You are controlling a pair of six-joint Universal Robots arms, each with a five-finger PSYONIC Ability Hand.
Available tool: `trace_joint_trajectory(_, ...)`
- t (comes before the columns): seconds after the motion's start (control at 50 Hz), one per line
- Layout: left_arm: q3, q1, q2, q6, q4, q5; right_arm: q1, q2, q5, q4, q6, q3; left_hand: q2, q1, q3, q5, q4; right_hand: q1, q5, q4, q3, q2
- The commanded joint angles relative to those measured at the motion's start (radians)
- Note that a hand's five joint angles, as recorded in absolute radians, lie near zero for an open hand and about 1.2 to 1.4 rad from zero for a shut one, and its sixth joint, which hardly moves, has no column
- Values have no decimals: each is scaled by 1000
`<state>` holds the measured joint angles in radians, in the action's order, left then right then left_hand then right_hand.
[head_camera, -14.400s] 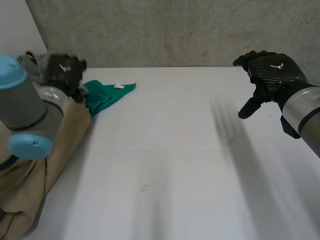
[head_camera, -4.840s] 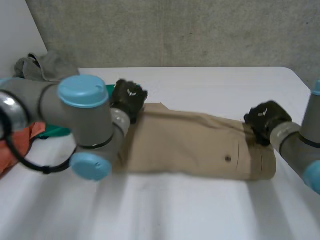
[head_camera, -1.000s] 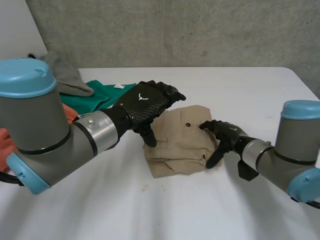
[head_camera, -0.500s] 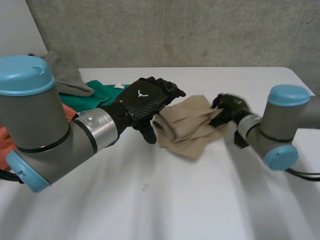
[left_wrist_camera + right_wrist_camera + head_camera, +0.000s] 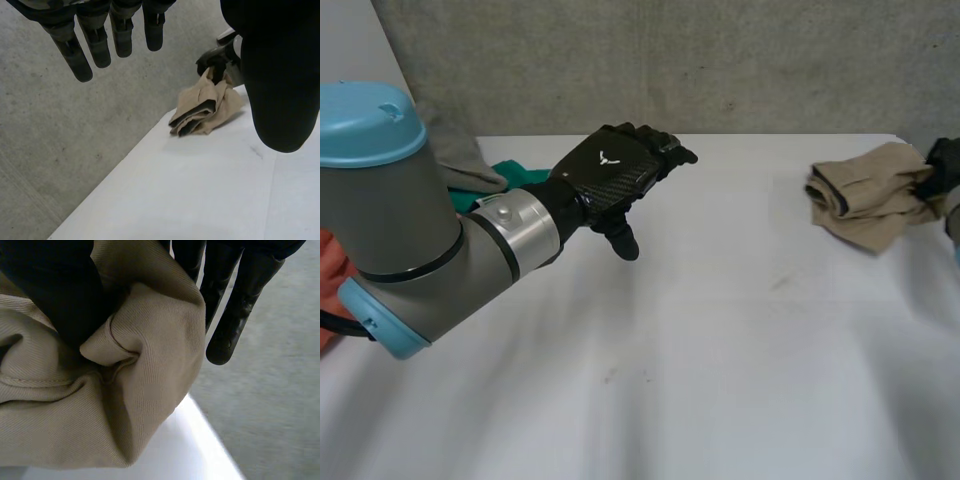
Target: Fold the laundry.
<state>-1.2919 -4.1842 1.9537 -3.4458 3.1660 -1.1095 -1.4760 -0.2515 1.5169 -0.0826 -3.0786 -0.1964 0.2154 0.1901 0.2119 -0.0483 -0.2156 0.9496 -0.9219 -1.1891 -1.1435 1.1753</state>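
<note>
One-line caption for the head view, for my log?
Right hand grips the folded tan garment near the table's right edge; open left hand hovers over the table.

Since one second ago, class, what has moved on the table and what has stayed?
The right hand pinched the folded beige trousers and carried them from the table's middle to its right edge. The left hand stays open above the table; the green garment and grey garment have not moved.
</note>
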Motion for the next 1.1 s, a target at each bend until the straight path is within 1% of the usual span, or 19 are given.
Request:
trace_joint_trajectory(0.02,-1,-1,17,-1,0,-1,72,14,-23,11,31,23,1,26,5,6,-1,447,-300,-207,-253,221)
trace_joint_trajectory(0.1,5,-2,27,-3,0,-1,83,14,-87,14,34,22,1,26,5,6,-1,447,-300,-207,-253,221)
trace_joint_trajectory(0.12,8,-2,28,-1,0,-3,83,14,-116,14,34,20,1,26,5,6,-1,204,-57,36,-10,-22)
trace_joint_trajectory(0.14,9,-2,28,-1,0,-3,83,15,-130,14,34,19,4,29,7,3,-4,-151,297,390,344,-376)
trace_joint_trajectory(0.16,10,-2,28,-1,0,-3,83,15,-135,14,34,17,1,26,5,6,-1,-619,766,859,813,-845)
trace_joint_trajectory(0.18,10,-2,28,-1,0,-3,82,15,-133,14,34,14,4,29,7,3,-4,-775,922,1015,969,-1001)
trace_joint_trajectory(0.32,-6,-4,16,-1,-4,-4,86,6,-123,12,127,-47,1,26,5,6,-1,-775,922,1015,969,-1001)
trace_joint_trajectory(0.44,-23,-8,7,-1,-12,-10,154,-95,-9,14,310,-168,4,29,7,3,-4,-775,922,1015,969,-1001)
trace_joint_trajectory(0.52,-30,-20,-28,-1,-8,-39,164,-230,14,29,397,-314,4,29,7,3,-4,-775,922,1015,969,-1001)
trace_joint_trajectory(0.58,-29,-63,-47,2,-3,-82,163,-366,-11,53,402,-477,4,29,7,3,-4,-775,922,1015,969,-1001)
trace_joint_trajectory(0.66,-14,-135,-55,-1,2,-151,161,-616,-59,75,403,-746,-2,23,2,9,2,-775,922,1015,969,-1001)
trace_joint_trajectory(0.76,20,-267,-36,-16,67,-246,158,-799,-124,159,402,-986,-11,15,-7,18,11,-775,922,1015,969,-1001)
trace_joint_trajectory(0.84,65,-404,51,-87,112,-300,131,-926,-207,219,406,-1184,-5,20,-1,12,5,-775,922,1015,969,-1001)
trace_joint_trajectory(0.9,95,-497,123,-215,111,-355,92,-991,-241,225,413,-1261,-5,20,-1,12,5,-775,922,1015,969,-1001)
trace_joint_trajectory(0.92,105,-531,155,-290,115,-381,67,-1021,-256,228,414,-1308,-5,20,-1,12,5,-775,922,1015,969,-1001)
trace_joint_trajectory(0.96,108,-550,189,-364,118,-398,42,-1038,-265,231,416,-1345,-8,18,-4,15,8,-775,922,1015,969,-1001)
trace_joint_trajectory(0.98,123,-572,241,-439,130,-414,16,-1046,-270,231,416,-1376,-8,18,-4,15,8,-775,922,1015,969,-1001)
trace_joint_trajectory(1.04,155,-591,325,-525,167,-424,-29,-1049,-270,234,417,-1422,-8,18,-4,15,8,-775,922,1015,969,-1001)
trace_joint_trajectory(1.1,174,-619,375,-547,206,-424,-61,-1049,-268,234,417,-1451,21,47,25,-14,-21,-775,922,1015,969,-1001)
